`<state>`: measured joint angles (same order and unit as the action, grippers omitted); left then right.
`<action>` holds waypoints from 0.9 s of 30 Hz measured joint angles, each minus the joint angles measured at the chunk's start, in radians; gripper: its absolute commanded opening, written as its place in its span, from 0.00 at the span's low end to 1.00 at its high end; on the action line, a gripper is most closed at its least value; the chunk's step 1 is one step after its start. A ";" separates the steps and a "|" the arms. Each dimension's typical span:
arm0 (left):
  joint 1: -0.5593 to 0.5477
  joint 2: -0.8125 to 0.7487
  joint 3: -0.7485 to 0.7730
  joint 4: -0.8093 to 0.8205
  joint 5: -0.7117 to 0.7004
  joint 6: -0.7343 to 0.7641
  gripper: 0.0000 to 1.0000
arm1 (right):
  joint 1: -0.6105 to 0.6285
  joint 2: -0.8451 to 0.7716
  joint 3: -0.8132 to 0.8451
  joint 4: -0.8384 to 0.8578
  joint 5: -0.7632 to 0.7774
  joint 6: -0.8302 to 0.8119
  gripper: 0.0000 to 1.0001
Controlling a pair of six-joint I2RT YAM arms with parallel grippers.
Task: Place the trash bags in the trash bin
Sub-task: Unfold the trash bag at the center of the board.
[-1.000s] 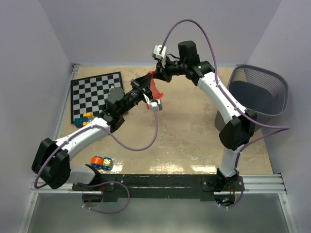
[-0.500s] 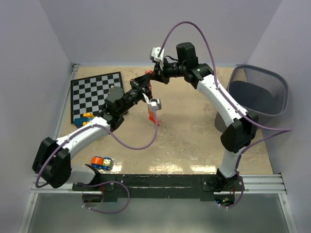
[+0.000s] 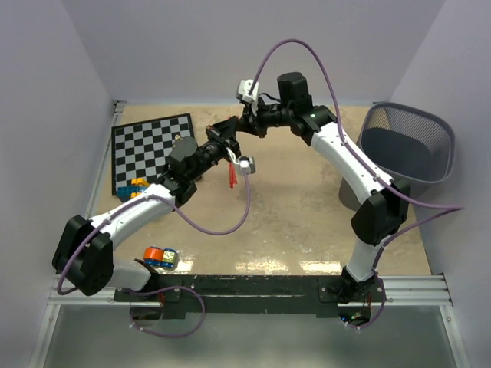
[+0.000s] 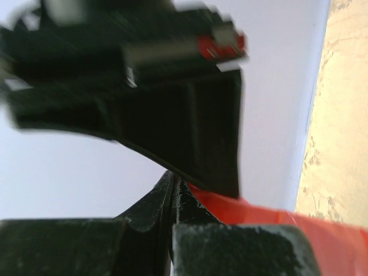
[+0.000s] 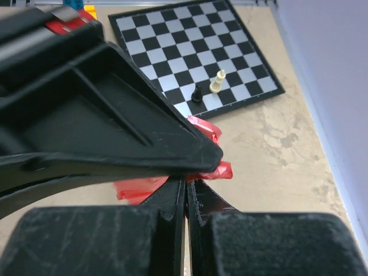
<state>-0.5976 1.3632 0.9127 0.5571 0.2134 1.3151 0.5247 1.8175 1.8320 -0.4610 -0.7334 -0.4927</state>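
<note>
The trash bag [image 3: 232, 175] is a thin red film hanging as a narrow strip above the table's middle, under the two grippers. My left gripper [image 3: 228, 140] and right gripper [image 3: 247, 127] meet tip to tip, both shut on the bag's top. In the left wrist view the jaws [image 4: 174, 190] are pressed together with red film [image 4: 259, 215] running off to the right. In the right wrist view the shut jaws [image 5: 187, 187] have red film [image 5: 135, 188] bunched behind them, partly hidden by the left gripper's body. The trash bin [image 3: 445, 153], dark wire mesh, stands at the far right.
A chessboard [image 3: 149, 149] lies at the back left, with a white piece [image 5: 217, 82] and a black piece [image 5: 197, 93] on it. Coloured blocks [image 3: 136, 186] sit at its near edge, and a small coloured object [image 3: 159, 257] lies near the left arm's base. Walls enclose three sides.
The two grippers have drawn closer together. The bag, spread between them a second ago, now hangs as a narrow strip and sits a little further left.
</note>
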 measured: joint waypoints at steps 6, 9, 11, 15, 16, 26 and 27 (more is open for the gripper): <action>0.002 -0.043 -0.025 -0.016 -0.008 0.014 0.00 | 0.000 -0.057 0.000 0.029 0.041 0.014 0.00; -0.011 -0.069 -0.028 -0.023 0.004 0.014 0.00 | 0.001 -0.053 -0.004 0.052 0.072 0.013 0.00; -0.019 -0.073 -0.027 -0.014 0.013 0.013 0.00 | 0.003 -0.052 -0.027 0.065 0.089 0.013 0.00; -0.024 -0.051 0.003 0.007 0.003 0.008 0.00 | 0.015 -0.052 -0.079 0.057 0.087 0.006 0.00; -0.024 -0.035 0.015 0.006 -0.011 0.005 0.00 | 0.020 -0.052 -0.087 0.058 0.080 0.006 0.00; -0.006 -0.024 -0.024 0.019 -0.063 0.005 0.00 | 0.029 -0.067 -0.035 0.077 0.115 0.042 0.00; -0.010 -0.036 -0.028 0.009 -0.061 0.005 0.00 | 0.029 -0.066 -0.030 0.085 0.143 0.044 0.00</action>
<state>-0.6075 1.3270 0.8848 0.5659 0.1524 1.3197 0.5533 1.7512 1.8019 -0.3763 -0.5903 -0.4484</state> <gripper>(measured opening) 0.010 0.006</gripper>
